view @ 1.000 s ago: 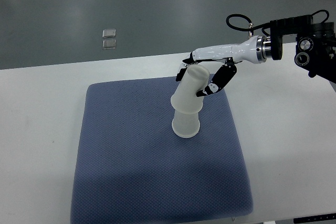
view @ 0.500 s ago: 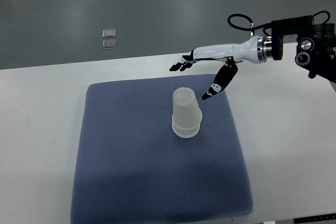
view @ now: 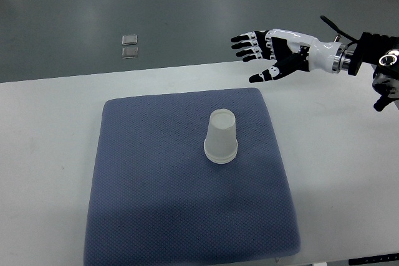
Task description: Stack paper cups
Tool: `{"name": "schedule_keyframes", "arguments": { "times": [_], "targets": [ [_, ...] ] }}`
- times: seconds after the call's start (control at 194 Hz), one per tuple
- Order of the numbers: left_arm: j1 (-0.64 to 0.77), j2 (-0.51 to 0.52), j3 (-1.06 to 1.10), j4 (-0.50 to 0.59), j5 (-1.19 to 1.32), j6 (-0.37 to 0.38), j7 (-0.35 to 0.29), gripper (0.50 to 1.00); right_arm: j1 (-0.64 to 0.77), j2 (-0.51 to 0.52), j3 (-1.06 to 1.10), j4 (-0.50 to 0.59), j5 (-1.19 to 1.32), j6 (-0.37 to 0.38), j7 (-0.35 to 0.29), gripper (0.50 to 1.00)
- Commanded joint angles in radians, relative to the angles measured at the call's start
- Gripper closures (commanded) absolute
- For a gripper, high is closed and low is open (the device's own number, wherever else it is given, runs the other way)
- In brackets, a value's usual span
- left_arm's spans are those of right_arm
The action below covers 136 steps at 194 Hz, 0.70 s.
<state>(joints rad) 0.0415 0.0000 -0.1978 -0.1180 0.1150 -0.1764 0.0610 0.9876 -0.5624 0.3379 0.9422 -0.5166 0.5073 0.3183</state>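
Observation:
A stack of translucent white paper cups [view: 221, 136] stands upside down near the middle of a blue-grey mat [view: 156, 204]. My right hand [view: 254, 60] is up and to the right of the stack, well apart from it, over the table's far edge. Its fingers [view: 244, 47] are spread and it holds nothing. The left arm does not show.
The mat lies on a white table [view: 43, 154]. Two small clear squares [view: 129, 45] lie on the grey floor beyond the table's far edge. The right arm's black wrist and camera block [view: 380, 66] are at the right edge.
My right hand let go of the upper cup, which settled straight onto the lower one. The hand then opened wide and pulled back up and to the right.

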Motion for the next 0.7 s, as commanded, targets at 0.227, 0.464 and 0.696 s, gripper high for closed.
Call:
{"name": "schedule_keyframes", "arguments": {
  "times": [0.227, 0.464, 0.696],
  "targets": [
    [0.0, 0.0, 0.0, 0.0, 0.0, 0.0, 0.0, 0.5, -0.087, 0.098, 0.004, -0.175, 0.515, -0.036, -0.232, 0.593],
    [0.0, 0.0, 0.0, 0.0, 0.0, 0.0, -0.001, 0.5, -0.102, 0.165, 0.006, -0.31, 0.745, -0.087, -0.303, 0.591],
    [0.0, 0.0, 0.0, 0.0, 0.0, 0.0, 0.0, 0.5, -0.102, 0.179, 0.01, -0.309, 0.742, -0.069, -0.291, 0.576]
  ]
}}
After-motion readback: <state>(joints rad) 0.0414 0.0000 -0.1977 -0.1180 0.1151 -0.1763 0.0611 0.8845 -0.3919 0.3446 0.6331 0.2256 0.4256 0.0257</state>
